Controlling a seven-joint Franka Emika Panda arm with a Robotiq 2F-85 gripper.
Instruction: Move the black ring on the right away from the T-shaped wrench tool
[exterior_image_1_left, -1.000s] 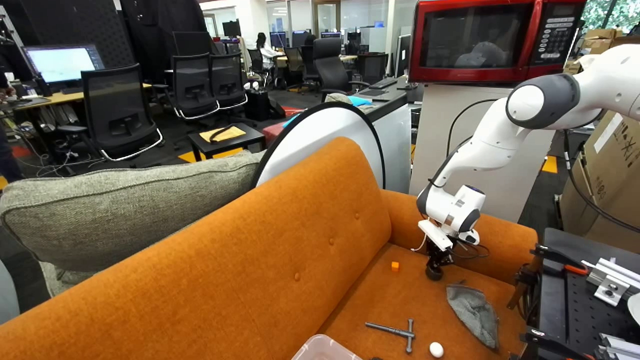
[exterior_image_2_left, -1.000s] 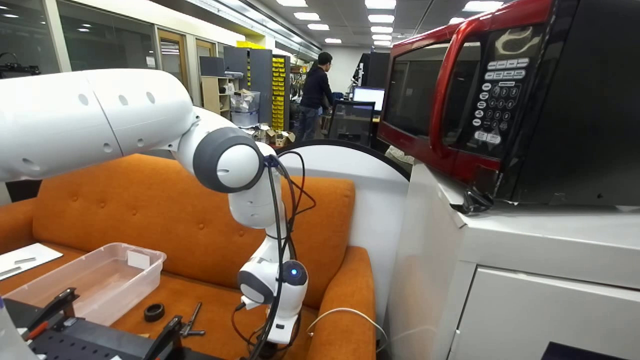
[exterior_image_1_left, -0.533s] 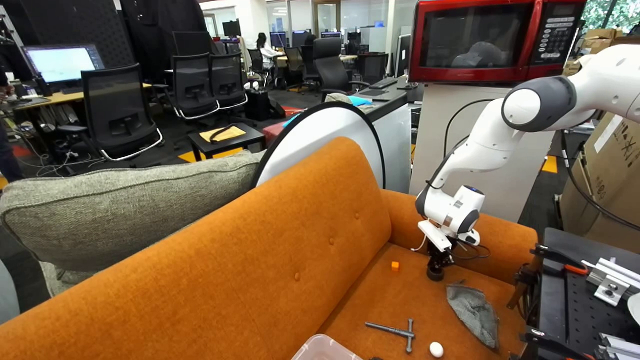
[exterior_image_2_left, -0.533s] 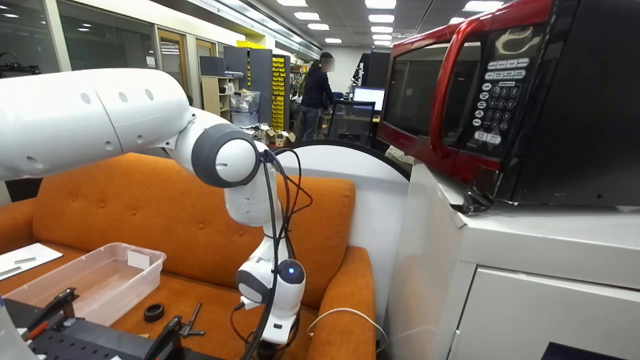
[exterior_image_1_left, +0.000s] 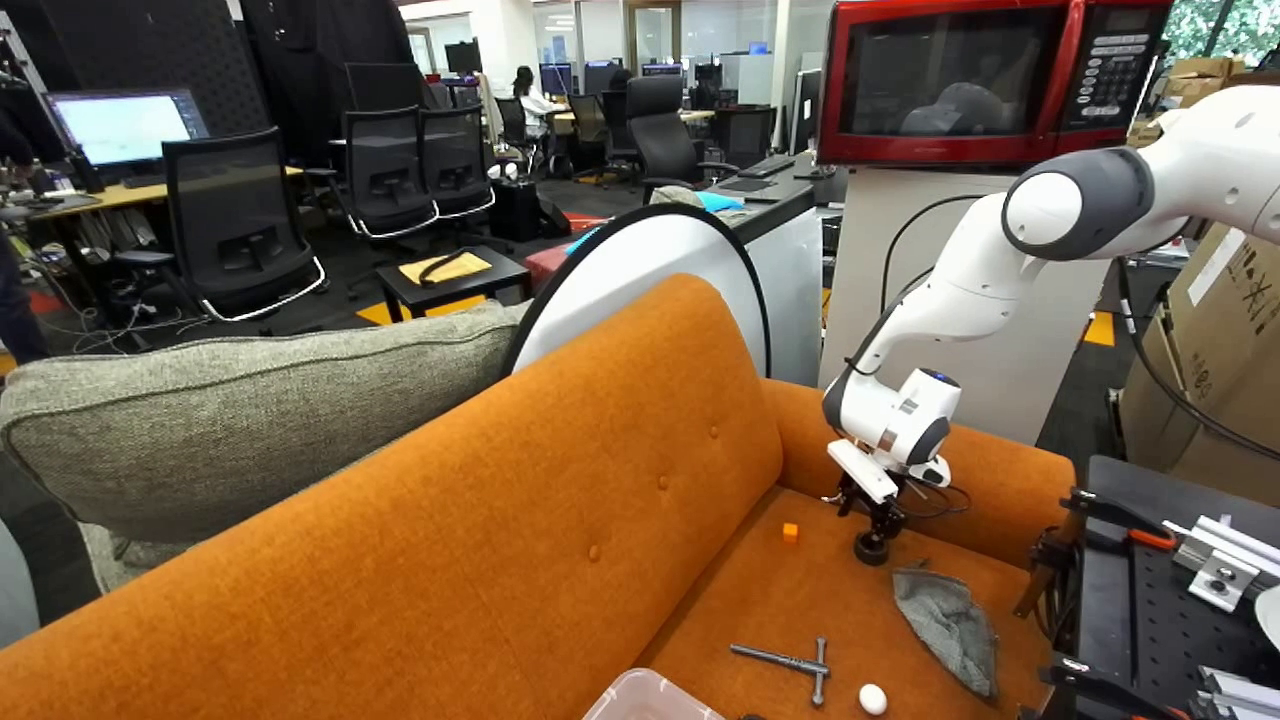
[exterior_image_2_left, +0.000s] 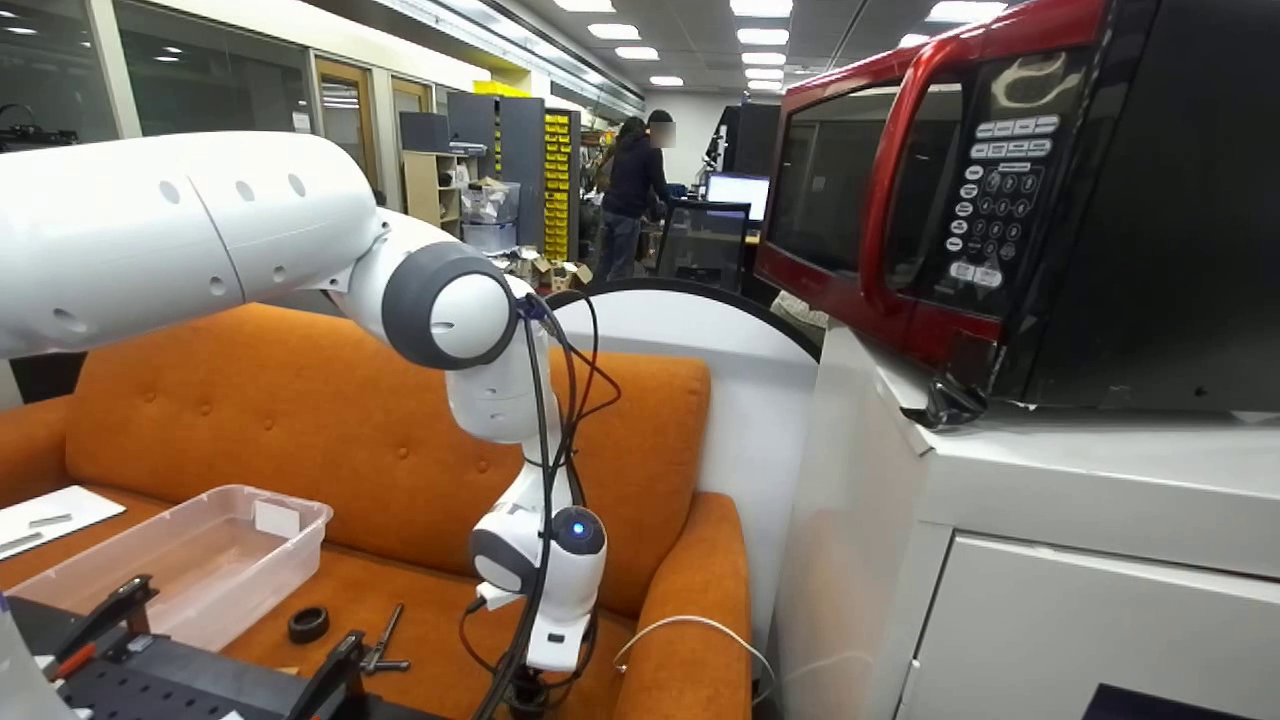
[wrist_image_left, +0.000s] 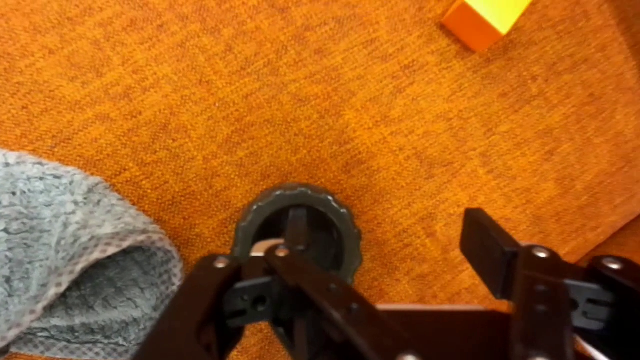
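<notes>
A black ring (wrist_image_left: 351, 237) lies on the orange sofa seat in the wrist view. My gripper (wrist_image_left: 390, 235) stands open: its left finger reaches into the ring's hole, while the right finger (wrist_image_left: 487, 250) is well clear of it. Whether the left finger touches the rim I cannot tell. In an exterior view the same ring (exterior_image_1_left: 871, 550) shows beneath the gripper, some way from the grey T-shaped wrench tool (exterior_image_1_left: 780, 658). Beside the T-shaped wrench tool (exterior_image_2_left: 382, 645), a second black ring (exterior_image_2_left: 308, 625) rests on the seat.
A grey cloth (wrist_image_left: 85, 225) is left of the ring in the wrist view, an orange cube (wrist_image_left: 475, 25) at its top. A white ball (exterior_image_1_left: 873, 699) sits near the tool. A clear plastic box (exterior_image_2_left: 322, 520) and a clamp-bearing black board (exterior_image_1_left: 1150, 600) stand close by.
The jaws have spread apart, letting go of the black ring. The wrist has shifted slightly up and to the left, while the ring stays nearly where it was. The T-shaped tool has not moved.
</notes>
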